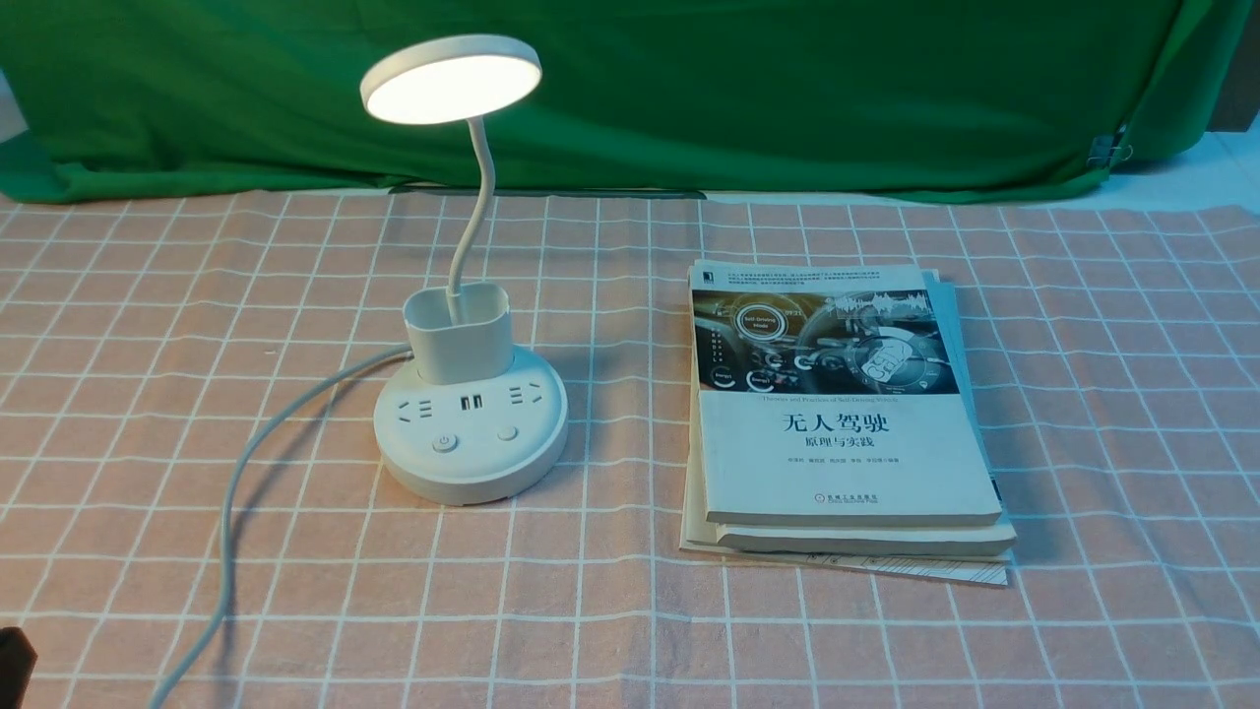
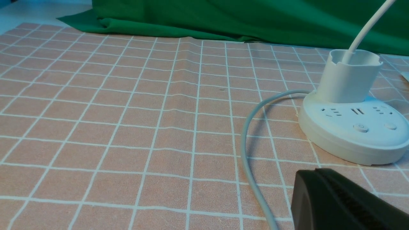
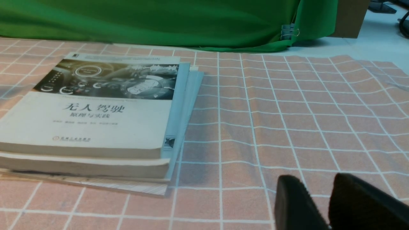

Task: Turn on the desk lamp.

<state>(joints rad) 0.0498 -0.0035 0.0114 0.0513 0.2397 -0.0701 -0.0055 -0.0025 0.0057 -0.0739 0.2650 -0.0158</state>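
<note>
The white desk lamp [image 1: 471, 433] stands on the checked cloth at centre left. Its round disc head [image 1: 451, 79] glows bright. The round base carries sockets and two buttons [image 1: 445, 442], with a small cup holder [image 1: 459, 333] behind them. Its white cord [image 1: 236, 483] runs off toward the near left. The base also shows in the left wrist view [image 2: 351, 127]. My left gripper [image 2: 315, 171] is shut and empty, low over the cloth, short of the base and beside the cord [image 2: 246, 147]. My right gripper [image 3: 314, 182] is open and empty, to the right of the books.
A stack of books [image 1: 847, 414] lies right of the lamp and also shows in the right wrist view [image 3: 96, 111]. A green cloth backdrop [image 1: 787, 98] hangs along the far edge. A dark bit of my left arm [image 1: 15, 665] shows at the near left corner.
</note>
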